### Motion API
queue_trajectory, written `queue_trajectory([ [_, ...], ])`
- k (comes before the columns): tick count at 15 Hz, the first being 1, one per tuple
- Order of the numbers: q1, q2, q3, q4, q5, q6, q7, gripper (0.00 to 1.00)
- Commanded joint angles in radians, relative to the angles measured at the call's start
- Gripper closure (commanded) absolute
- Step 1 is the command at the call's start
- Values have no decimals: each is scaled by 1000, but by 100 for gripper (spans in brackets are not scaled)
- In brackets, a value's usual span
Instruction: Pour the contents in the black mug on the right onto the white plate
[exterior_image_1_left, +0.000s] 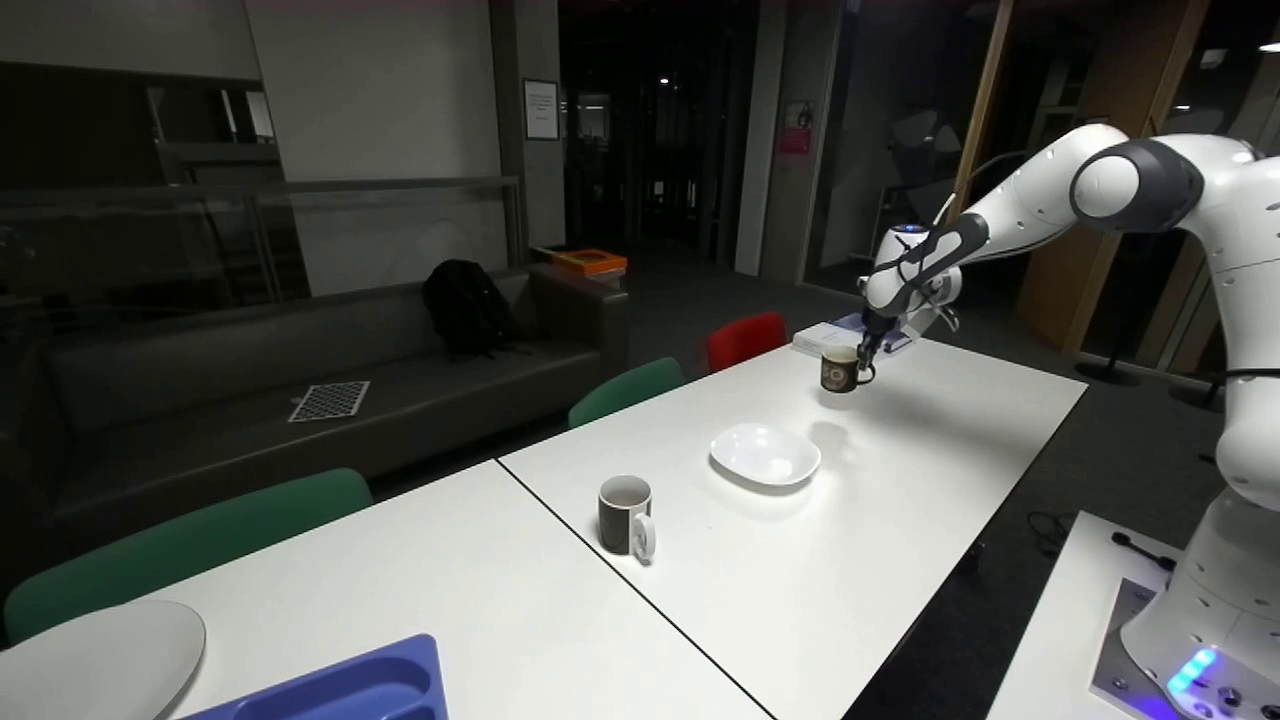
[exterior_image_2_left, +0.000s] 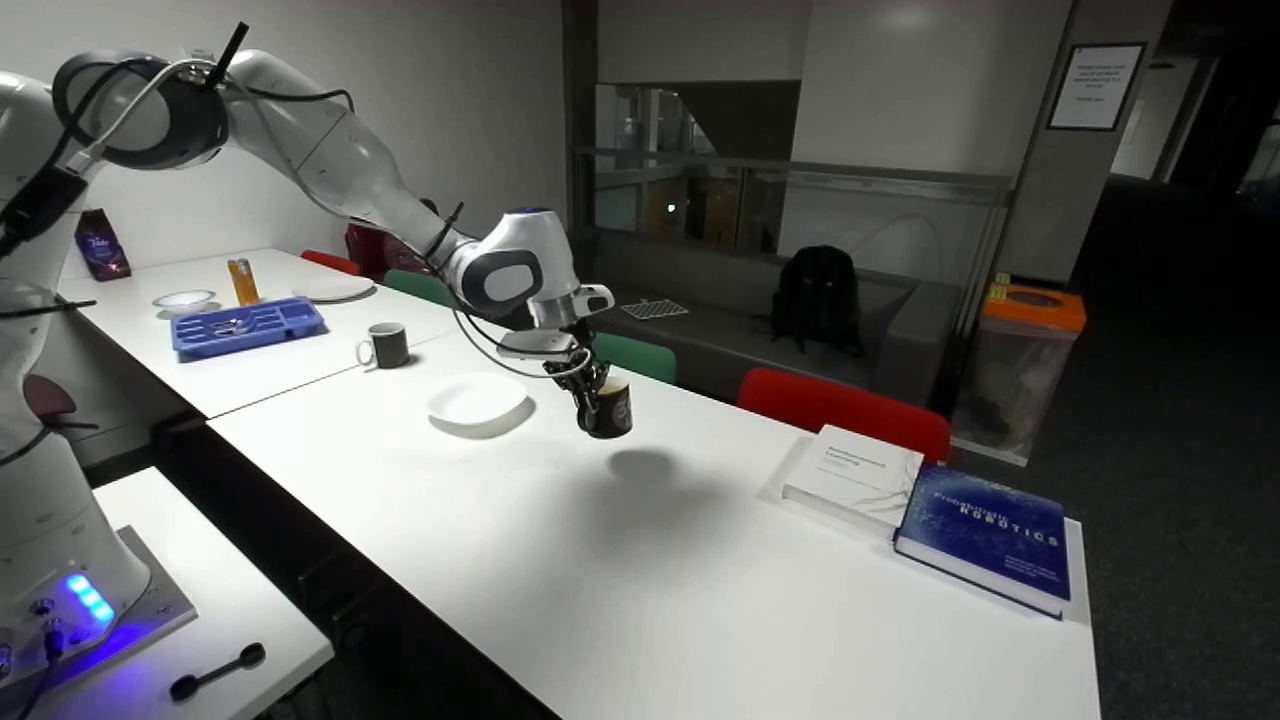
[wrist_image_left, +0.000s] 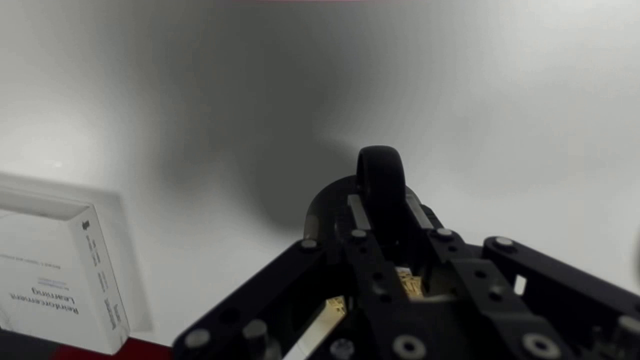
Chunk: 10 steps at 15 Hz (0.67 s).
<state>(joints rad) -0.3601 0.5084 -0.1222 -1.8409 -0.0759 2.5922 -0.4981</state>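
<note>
Held one black mug (exterior_image_2_left: 612, 410) aloft by its handle (wrist_image_left: 381, 170)

Clamped the smooth, looped handle in a black, jointed gripper (wrist_image_left: 389, 212). Hung nearly upright above the smooth white counter (exterior_image_2_left: 700, 600), near one glossy, shallow, rounded white plate (exterior_image_1_left: 765, 455). Carried coarse-textured, tan-yellow contents (wrist_image_left: 411, 285) inside. Counted also one greyer cylindrical mug (exterior_image_1_left: 613, 525), one thick white book (exterior_image_2_left: 855, 475), one thick blue book (exterior_image_2_left: 985, 535).

Soft-edged shadows (exterior_image_2_left: 650, 505) lie on the bright white table (exterior_image_2_left: 800, 640) amid otherwise dim light.
</note>
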Motion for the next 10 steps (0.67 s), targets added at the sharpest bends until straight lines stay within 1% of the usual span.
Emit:
queue_trajectory([
  [1,97,-96,-38,-61,-121,-4,88,95],
  [4,170,-113,-56,-66,-230,-17,151,95],
  [7,227,-132,-59,-78,-316,-27,187,95],
  [9,244,-146,-46,-88,-340,-33,181,95],
  [10,245,-162,-32,-100,-335,-35,161,95],
])
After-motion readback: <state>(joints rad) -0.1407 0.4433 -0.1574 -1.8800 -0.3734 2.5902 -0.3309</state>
